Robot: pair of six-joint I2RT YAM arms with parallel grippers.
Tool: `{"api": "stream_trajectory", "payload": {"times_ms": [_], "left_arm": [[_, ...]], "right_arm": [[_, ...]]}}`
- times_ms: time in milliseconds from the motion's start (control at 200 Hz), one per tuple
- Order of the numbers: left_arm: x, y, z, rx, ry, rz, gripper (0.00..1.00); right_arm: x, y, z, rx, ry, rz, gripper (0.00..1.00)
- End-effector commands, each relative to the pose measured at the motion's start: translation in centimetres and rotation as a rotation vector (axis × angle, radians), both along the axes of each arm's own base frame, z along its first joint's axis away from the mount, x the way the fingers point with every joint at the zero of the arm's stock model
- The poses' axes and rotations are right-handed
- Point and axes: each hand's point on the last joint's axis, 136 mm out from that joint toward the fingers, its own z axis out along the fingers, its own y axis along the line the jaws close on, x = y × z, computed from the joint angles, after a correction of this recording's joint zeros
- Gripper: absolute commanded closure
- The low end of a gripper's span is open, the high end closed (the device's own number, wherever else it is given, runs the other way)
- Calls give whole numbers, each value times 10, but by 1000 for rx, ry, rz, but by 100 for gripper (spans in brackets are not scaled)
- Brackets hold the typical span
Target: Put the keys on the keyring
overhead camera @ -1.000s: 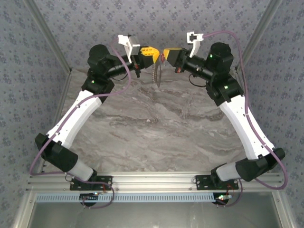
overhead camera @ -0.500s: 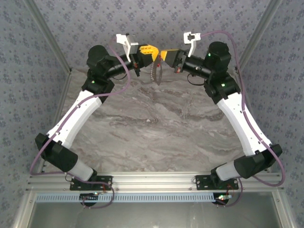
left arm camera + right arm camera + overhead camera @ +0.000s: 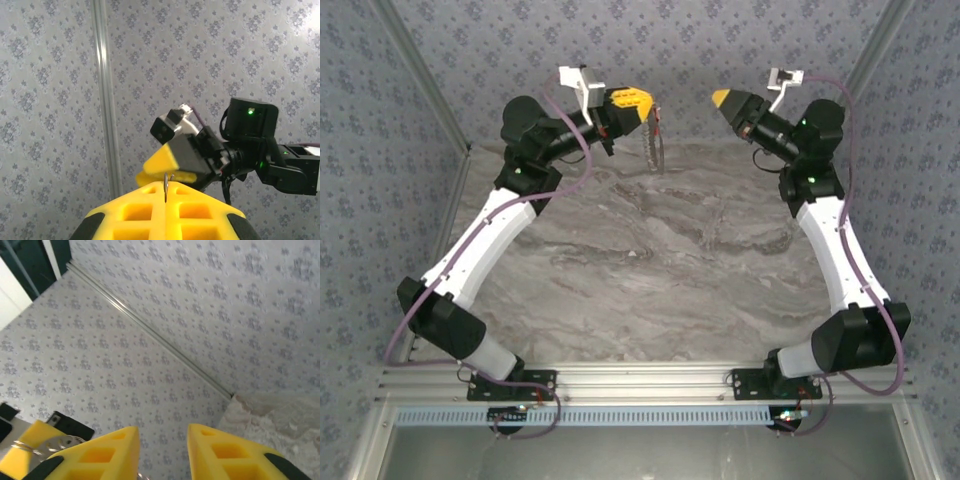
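The light is bright, even and soft, and it seems to come from above. On the table [image 3: 650, 270] the arms throw only pale shadows with soft edges. In the top view the keyring [image 3: 652, 150], hanging from the left tool [image 3: 644, 112], looks small and grainy. In the wrist views the yellow fingers [image 3: 150, 215] near the lens are slightly soft. The wallpaper behind them is sharper.

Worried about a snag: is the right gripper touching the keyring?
Apart. The top view shows open wall between the right gripper and the keyring hanging from the left gripper.
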Motion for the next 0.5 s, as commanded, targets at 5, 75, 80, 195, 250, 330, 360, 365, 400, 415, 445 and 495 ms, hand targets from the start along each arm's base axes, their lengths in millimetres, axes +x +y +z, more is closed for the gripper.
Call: {"api": "stream_trajectory", "payload": {"times_ms": [5,75,80,195,250,330,360,365,400,415,445,495], "left_arm": [[3,10,14,-69,-4,-13,100],[3,12,17,-87,4,-26,100],[3,12,17,-87,5,-28,100],[4,15,23,-101,12,-47,100],[2,15,27,-108,12,-65,100],[1,14,29,-116,12,-83,100],[1,14,30,-122,15,-87,100],[1,14,30,-123,14,-88,100],[0,14,32,-132,18,-96,100],[0,15,33,-136,19,-98,100],[0,15,34,-142,24,-103,100],[1,16,36,-152,32,-110,100]], "right_arm": [[-32,6,61,62,-154,50,59],[-32,12,70,68,-170,68,55],[-32,13,71,68,-173,70,54],[-35,29,85,76,-203,107,47],[-37,40,90,77,-221,143,45],[-38,57,92,76,-236,187,42],[-39,63,93,76,-240,204,42],[-39,64,92,75,-240,207,42],[-39,69,92,73,-242,222,42],[-39,72,92,73,-242,229,42],[-40,77,92,73,-244,239,42],[-40,83,91,68,-246,254,42]]}}
